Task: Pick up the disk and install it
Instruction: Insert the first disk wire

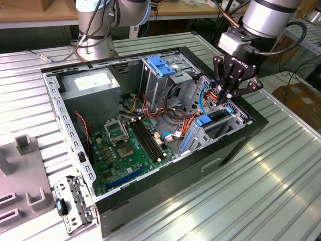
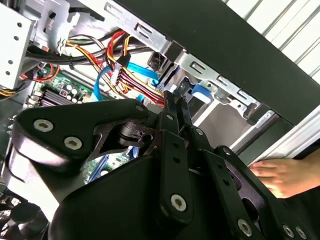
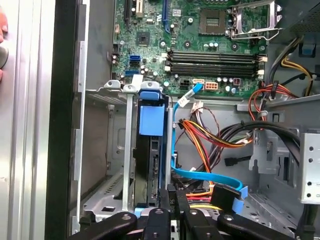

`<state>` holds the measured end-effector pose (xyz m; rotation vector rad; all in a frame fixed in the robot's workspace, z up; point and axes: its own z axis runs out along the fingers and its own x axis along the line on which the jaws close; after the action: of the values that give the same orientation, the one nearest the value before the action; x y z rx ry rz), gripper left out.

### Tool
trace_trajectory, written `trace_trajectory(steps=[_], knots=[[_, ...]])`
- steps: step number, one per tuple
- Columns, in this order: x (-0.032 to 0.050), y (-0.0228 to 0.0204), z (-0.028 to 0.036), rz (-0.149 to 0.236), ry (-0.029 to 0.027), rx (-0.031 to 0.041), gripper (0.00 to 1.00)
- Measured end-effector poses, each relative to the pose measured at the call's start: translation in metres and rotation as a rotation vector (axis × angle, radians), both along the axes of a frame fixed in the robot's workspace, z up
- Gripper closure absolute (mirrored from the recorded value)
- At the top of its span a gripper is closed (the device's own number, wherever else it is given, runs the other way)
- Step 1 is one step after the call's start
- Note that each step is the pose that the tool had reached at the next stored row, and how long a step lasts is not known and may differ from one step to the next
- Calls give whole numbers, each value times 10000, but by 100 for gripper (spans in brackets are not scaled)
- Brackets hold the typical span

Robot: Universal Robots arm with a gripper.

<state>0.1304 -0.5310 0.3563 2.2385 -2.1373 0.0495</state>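
Slatted metal tabletop (image 1: 281,165) carries an open computer case (image 1: 235,138); the disk (image 3: 149,165) stands edgewise in its drive bay at the case's front corner, directly beneath the gripper (image 3: 175,197), whose fingers press together.

The flat dark grey metal disk with blue plastic rails (image 3: 148,160) stands on edge in a narrow slot of the grey metal drive bay at the open computer case's front corner, its blue end tab (image 1: 203,120) facing the green motherboard (image 1: 128,145)
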Motion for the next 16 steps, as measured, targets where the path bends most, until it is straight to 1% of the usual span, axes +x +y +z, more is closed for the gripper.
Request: trace_trajectory(steps=[2, 4, 5, 7, 11, 16], knots=[[-33, -13, -21, 0, -9, 2, 83], [-75, -22, -30, -1, -56, 5, 83], [-85, -27, -33, 0, -70, 10, 83], [-86, -48, -41, 0, -71, 20, 83], [-85, -101, -51, -1, -71, 21, 83], [-79, -105, -62, -55, -71, 20, 83]])
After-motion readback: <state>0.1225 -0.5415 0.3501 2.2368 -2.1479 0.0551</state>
